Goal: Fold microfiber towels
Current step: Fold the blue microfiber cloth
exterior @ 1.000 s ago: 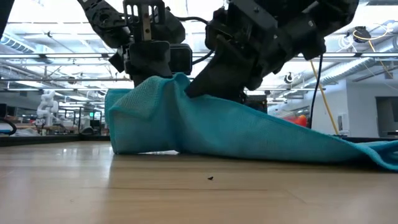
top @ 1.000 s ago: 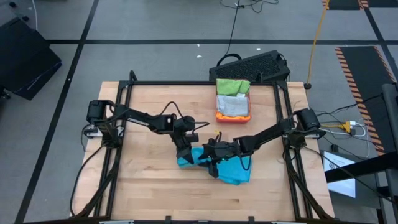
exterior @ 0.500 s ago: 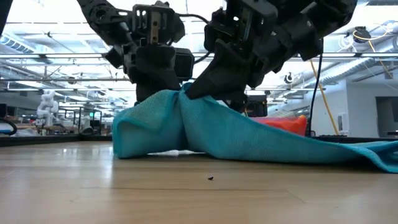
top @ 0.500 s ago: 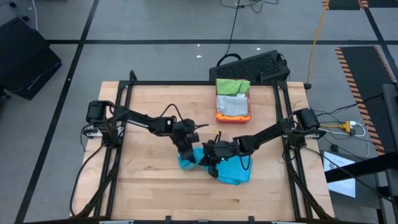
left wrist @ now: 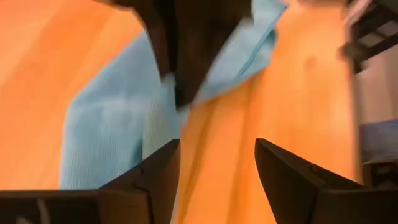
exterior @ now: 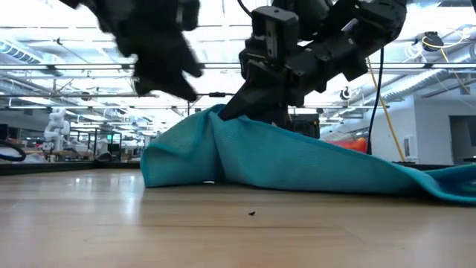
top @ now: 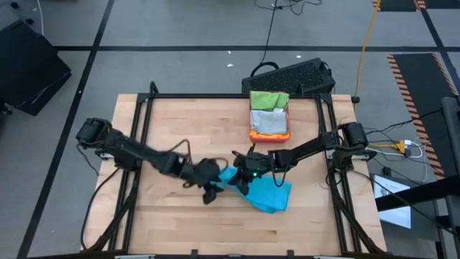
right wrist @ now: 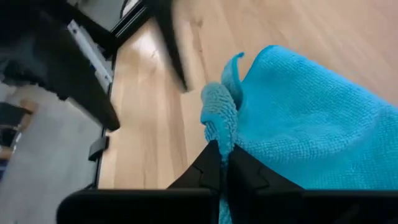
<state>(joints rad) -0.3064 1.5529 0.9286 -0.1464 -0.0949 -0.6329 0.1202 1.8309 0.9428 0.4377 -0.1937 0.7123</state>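
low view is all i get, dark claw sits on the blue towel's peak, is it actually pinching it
Observer: Yes. The right wrist view shows the right claw shut on a bunched edge of the blue towel.
Operator: and the blurry claw beside it
Observer: That is the left claw, open, with only bare table between its fingers.
Operator: any other towels out
Observer: Green, grey and orange towels sit in the tray at the far edge.

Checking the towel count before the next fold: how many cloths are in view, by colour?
Blue towel, on the table, pinched by the right gripper: 1
Bright green towel, in the tray: 1
Pale grey-green towel, in the tray: 1
Orange towel, in the tray: 1
Total: 4
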